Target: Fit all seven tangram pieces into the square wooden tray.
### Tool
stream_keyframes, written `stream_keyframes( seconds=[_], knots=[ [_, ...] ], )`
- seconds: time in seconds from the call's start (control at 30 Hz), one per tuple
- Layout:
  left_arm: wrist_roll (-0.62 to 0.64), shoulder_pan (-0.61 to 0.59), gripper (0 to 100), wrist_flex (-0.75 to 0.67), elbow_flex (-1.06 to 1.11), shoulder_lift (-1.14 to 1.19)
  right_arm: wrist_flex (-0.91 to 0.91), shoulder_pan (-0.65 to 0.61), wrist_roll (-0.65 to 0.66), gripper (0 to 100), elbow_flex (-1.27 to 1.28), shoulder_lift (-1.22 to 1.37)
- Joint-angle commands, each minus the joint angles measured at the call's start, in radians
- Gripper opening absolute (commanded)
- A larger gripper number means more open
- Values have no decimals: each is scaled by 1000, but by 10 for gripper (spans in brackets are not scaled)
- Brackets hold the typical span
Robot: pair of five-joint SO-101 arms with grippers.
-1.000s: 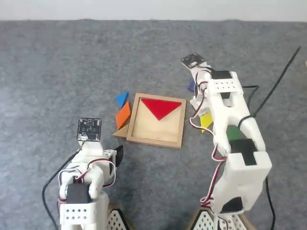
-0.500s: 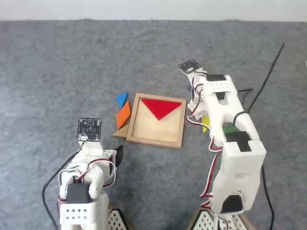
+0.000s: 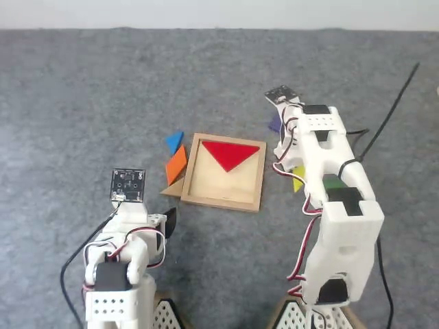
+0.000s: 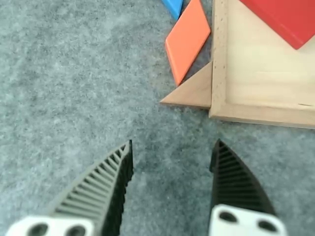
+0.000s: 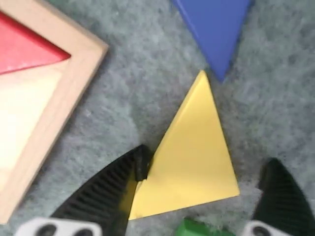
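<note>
Right wrist view has the right gripper (image 5: 206,158), jaws apart, straddling the flat yellow triangle (image 5: 189,164) on the right half of the grey carpeted table (image 5: 123,59), beside the square wooden tray (image 5: 66,91); best to drop squarely and pinch opposite edges, lest the piece swivel.

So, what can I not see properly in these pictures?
Green wooden piece: cut by the right wrist view's edge, shape unclear.
Yellow wooden triangle: high view, mostly hidden under the right arm.
Light blue wooden piece: cut by the left wrist view's edge.
</note>
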Motion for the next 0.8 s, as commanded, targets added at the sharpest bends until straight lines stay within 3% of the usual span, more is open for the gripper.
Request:
stream_keyframes(
  seconds=[0.0,0.33,0.6,0.77],
  knots=[
    [-8,0,245,6,-7,-11,28,30,-20,392,-32,-33],
    [-8,0,245,6,-7,-11,-4,33,-69,357,-34,5],
    [-8,0,245,6,-7,-11,87,25,-78,354,-29,13],
    [-8,0,245,6,-7,-11,93,30,-112,200,-29,13]
  ],
)
